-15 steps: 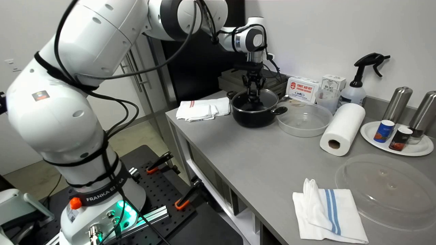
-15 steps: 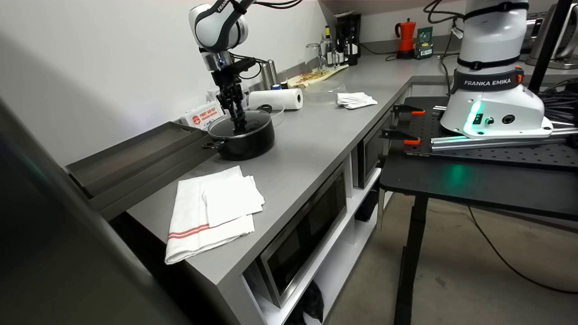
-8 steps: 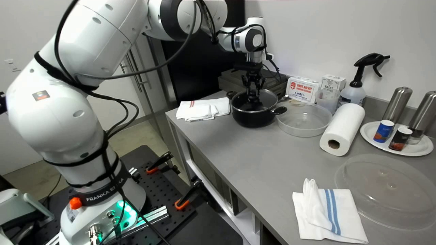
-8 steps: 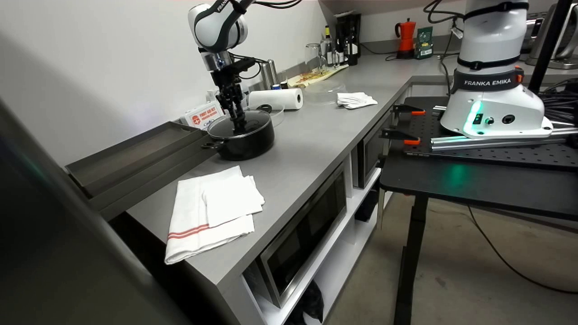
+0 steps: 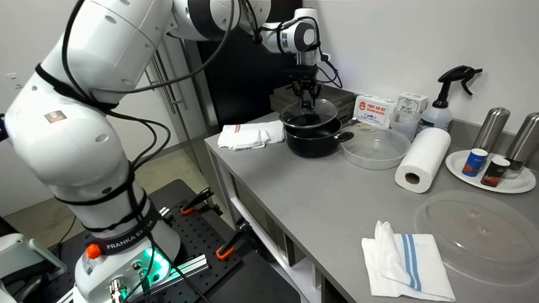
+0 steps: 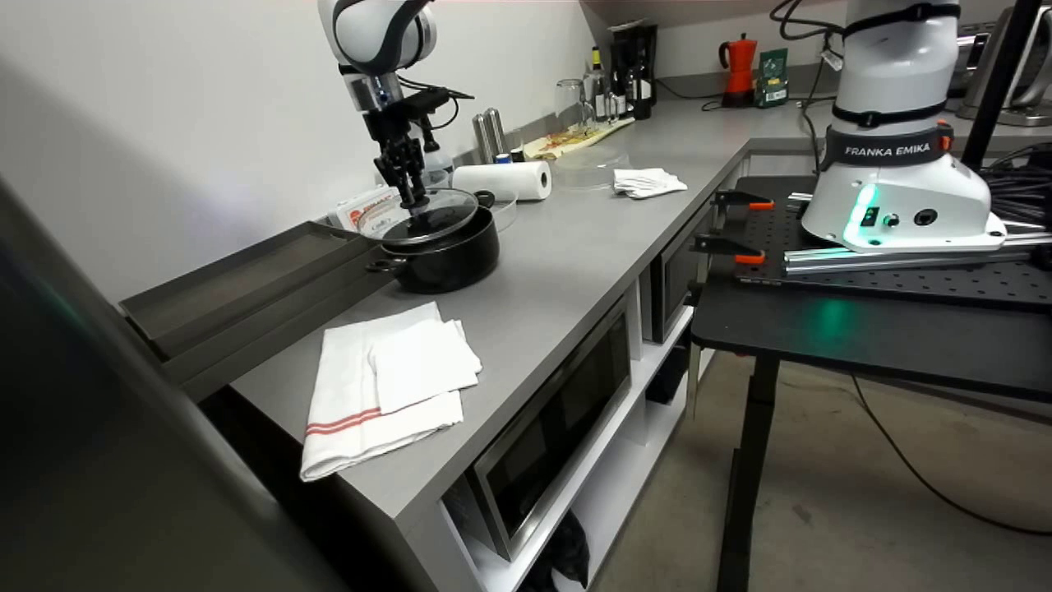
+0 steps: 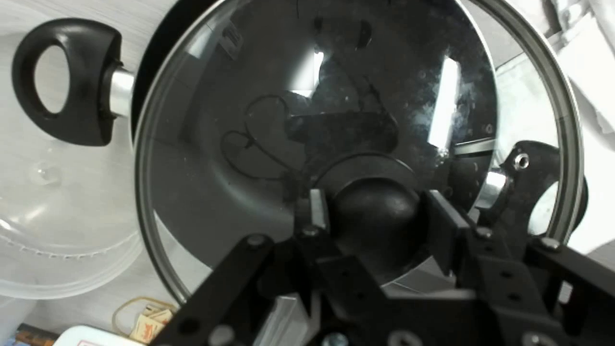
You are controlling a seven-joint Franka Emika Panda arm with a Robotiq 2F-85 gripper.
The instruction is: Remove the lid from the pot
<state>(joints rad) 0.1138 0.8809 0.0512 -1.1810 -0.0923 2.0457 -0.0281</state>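
Note:
The clear glass lid [image 5: 327, 110] with its thin metal rim is raised above the black pot [image 5: 313, 148], with a gap showing between them in both exterior views. My gripper [image 5: 308, 105] is over the lid's centre, shut on its black knob [image 7: 379, 214], with one finger on each side in the wrist view. In an exterior view the lid [image 6: 456, 212] is offset left of the pot [image 6: 454, 267], so part of the pot's dark opening is uncovered. In the wrist view the pot's handle [image 7: 103, 91] sticks out beyond the lid's rim; the pot's inside shows through the glass.
A clear round dish [image 5: 374, 155] stands beside the pot, with a paper towel roll [image 5: 423, 160] past it. A first aid box [image 5: 374, 110] and dark trays [image 6: 246, 288] are behind. A white towel [image 5: 252, 135] lies near the pot.
The lid was on the pot in both earlier moments. My gripper has risen with the lid and moved slightly left in both exterior views. The pot has stayed in place.

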